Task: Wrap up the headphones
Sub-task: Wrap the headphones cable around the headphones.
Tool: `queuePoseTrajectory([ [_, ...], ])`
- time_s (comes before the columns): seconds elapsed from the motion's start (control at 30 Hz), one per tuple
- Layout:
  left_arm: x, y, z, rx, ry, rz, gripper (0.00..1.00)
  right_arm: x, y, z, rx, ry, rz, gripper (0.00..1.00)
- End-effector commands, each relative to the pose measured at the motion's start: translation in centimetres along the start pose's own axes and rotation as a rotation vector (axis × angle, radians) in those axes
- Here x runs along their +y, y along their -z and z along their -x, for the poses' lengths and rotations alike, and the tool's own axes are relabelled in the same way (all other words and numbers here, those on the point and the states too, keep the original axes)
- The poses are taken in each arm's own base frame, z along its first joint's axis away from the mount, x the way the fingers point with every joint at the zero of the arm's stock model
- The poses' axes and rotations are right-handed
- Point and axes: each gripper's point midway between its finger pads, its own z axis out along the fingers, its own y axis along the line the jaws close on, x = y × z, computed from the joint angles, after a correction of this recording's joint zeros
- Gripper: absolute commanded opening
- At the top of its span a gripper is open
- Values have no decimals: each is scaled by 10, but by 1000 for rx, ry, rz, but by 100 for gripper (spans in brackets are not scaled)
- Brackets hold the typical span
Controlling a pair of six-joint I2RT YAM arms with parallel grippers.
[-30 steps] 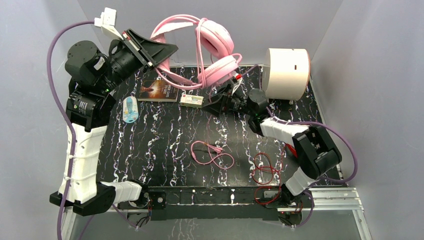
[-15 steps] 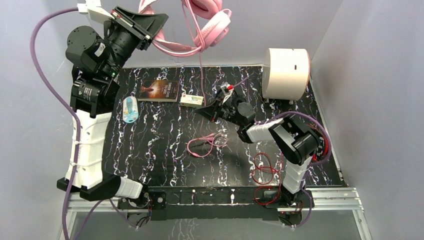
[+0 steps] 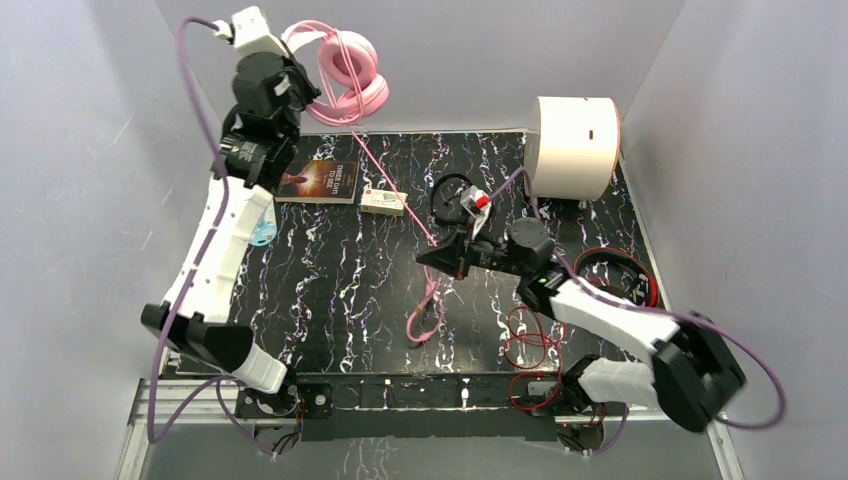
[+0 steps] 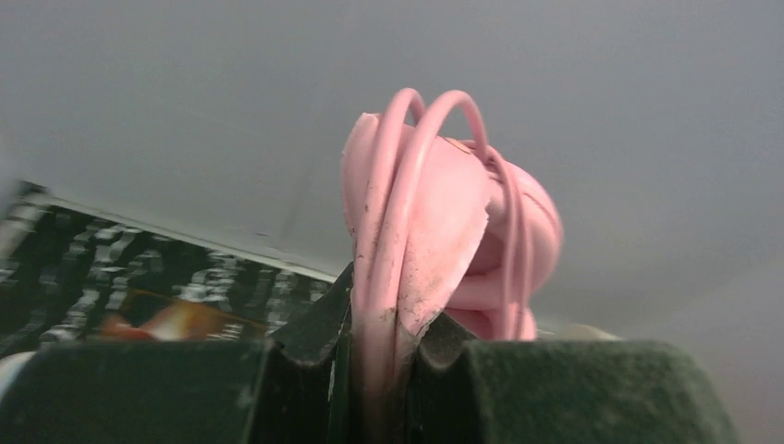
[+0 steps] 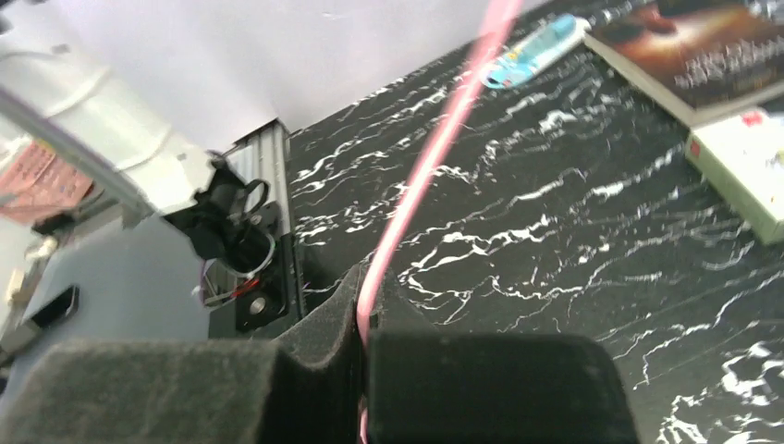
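Three headsets: a pink headset (image 3: 350, 75) at eleven o'clock, a black headset (image 3: 447, 198) near twelve, a red headset (image 3: 612, 268) at three. Two arms (image 3: 215, 250) (image 3: 600, 315), one book (image 3: 320, 180), one small box (image 3: 383, 202), one white drum (image 3: 572, 145), one blue packet (image 3: 266, 224).

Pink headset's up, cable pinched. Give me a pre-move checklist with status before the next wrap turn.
1. Left pincer grip on the pink headphones: ok, shut on them, lifted off the table.
2. Right pincer grip on the pink cable: ok, pinched between shut jaws.
3. Cable span between pincers: ok, straight, no sag.
4. Clearance over the small box: cannot tell; the span passes its right end in the top view.
5. Loose tail on the table: cannot tell if tangle-free; it lies looped.
6. Red cable: ok, apart from the pink tail.
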Motion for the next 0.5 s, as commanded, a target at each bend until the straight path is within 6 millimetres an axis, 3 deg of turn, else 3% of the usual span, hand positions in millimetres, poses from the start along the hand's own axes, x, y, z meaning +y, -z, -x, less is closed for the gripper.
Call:
queuePoseTrajectory([
  [0.0,42,6,86,-330,-94,200,0,56,40,0,223,168,143,0],
  [0.2,55,11,15,-131,-277,147,0,102,64,72,212,350,153,0],
  [0.33,61,31,-45,73,-386,52,0,84,66,122,224,488,-47,0],
  [0.47,54,69,-90,253,-480,-141,0,38,64,158,282,617,-292,0],
])
